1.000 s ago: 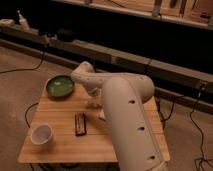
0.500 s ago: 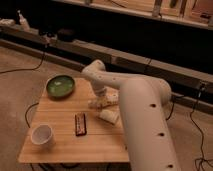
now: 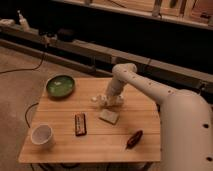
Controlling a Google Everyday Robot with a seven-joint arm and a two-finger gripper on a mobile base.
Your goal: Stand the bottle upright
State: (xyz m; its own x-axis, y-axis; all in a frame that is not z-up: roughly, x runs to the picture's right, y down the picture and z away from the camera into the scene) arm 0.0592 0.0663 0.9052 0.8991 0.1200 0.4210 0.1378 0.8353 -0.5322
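The bottle [image 3: 98, 100] is a small whitish thing held in my gripper, with its narrow end pointing left. My gripper [image 3: 112, 99] is a little above the middle of the table, right against the bottle. It grips the bottle. The white arm [image 3: 150, 90] comes in from the right and covers the table's right edge.
A green bowl [image 3: 60, 85] sits at the back left. A white cup [image 3: 42, 135] stands at the front left. A dark candy bar [image 3: 80, 123] lies left of centre, beside a pale flat block [image 3: 109, 116]. A dark reddish object [image 3: 134, 138] lies front right.
The arm has swung to the right and uncovered the table's front right part, the pale block and the reddish object. The gripper has shifted slightly right and risen a little.
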